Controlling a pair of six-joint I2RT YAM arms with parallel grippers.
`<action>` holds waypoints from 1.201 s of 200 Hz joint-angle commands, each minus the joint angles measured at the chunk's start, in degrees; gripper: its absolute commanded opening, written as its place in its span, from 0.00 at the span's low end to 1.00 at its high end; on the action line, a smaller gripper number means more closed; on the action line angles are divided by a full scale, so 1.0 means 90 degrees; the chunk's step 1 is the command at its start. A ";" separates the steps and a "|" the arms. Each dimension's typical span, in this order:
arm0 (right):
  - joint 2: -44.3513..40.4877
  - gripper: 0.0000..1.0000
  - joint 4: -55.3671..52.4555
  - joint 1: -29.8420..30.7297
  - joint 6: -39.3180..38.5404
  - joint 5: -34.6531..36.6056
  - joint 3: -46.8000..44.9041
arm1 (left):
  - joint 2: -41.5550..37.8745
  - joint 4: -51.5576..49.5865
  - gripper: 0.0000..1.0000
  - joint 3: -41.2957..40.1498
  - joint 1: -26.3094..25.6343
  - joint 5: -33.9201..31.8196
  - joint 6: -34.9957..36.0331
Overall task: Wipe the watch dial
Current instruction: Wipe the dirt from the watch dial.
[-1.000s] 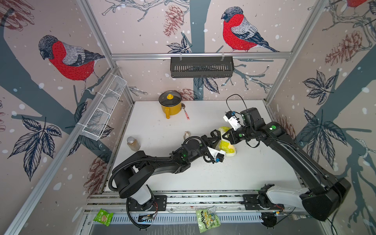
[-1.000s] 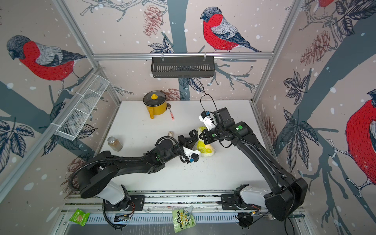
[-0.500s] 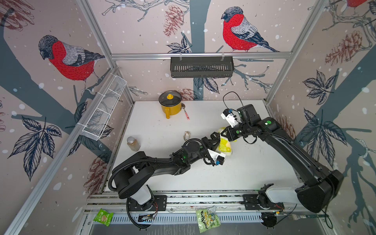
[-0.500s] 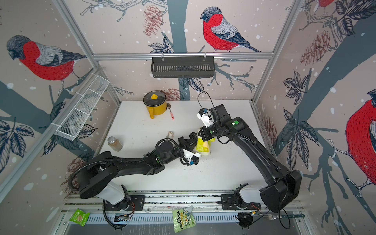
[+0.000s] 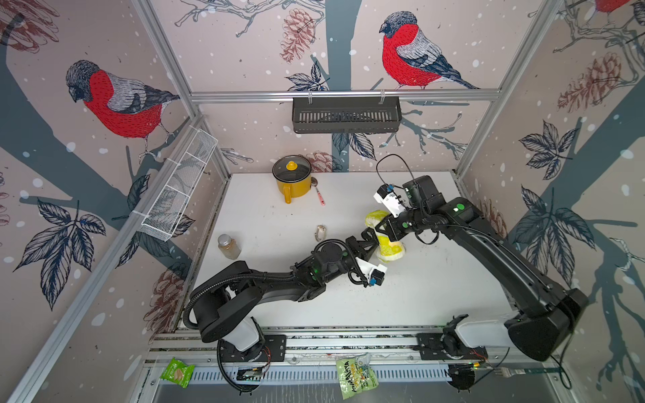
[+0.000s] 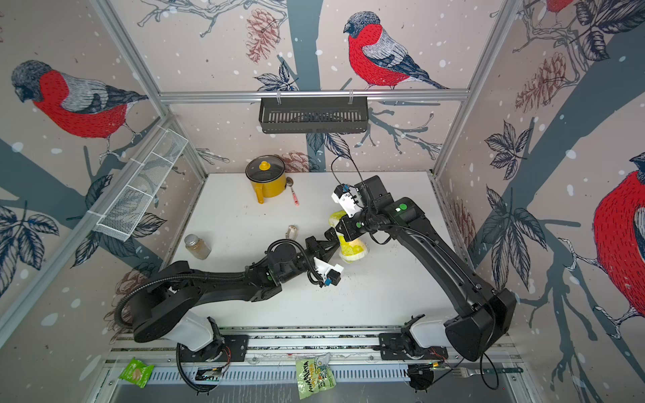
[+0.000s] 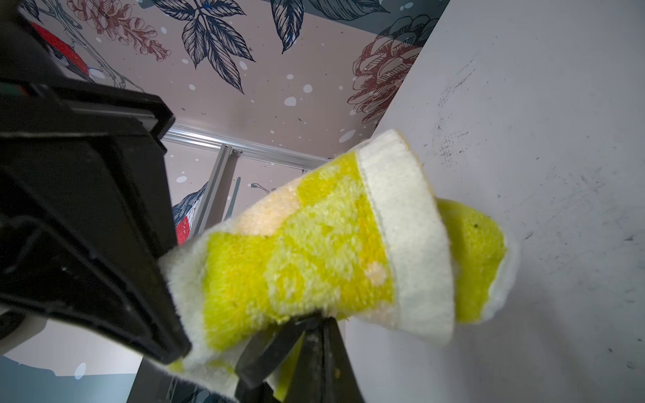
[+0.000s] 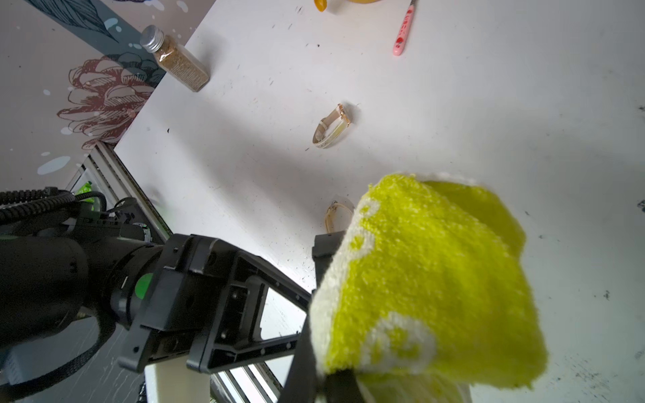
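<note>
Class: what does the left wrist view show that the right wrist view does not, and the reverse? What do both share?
Only the left wrist view: a printed red bird. Only the right wrist view: the beige-strapped wristwatch, the metal-capped glass spice jar, the pink spoon handle and the black left arm. Both: the fluffy yellow-and-white cloth and the white table.

Both top views are looking steeply down from high above the front edge, side by side, taking in the whole white table (image 5: 436, 286). The left wrist camera is sitting very near the yellow cloth (image 7: 296, 251), facing across the table. The right wrist camera is looking down past the yellow cloth at the watch (image 8: 331, 125) and spice jar (image 8: 178, 62), both shared with the top views.
</note>
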 commanded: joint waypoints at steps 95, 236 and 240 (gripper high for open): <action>0.0108 0.04 0.0129 0.0213 0.0197 0.0421 -0.0580 | -0.0008 0.0511 0.00 0.0016 -0.0055 -0.0107 0.0183; -0.0469 0.04 0.0539 -0.0402 0.0338 0.0219 -0.1371 | 0.0011 0.0632 0.00 0.0055 -0.0084 -0.0327 0.0261; -0.0494 0.04 0.0533 -0.0427 0.0338 0.0213 -0.1390 | 0.0012 0.0618 0.00 0.0039 -0.0085 -0.0324 0.0270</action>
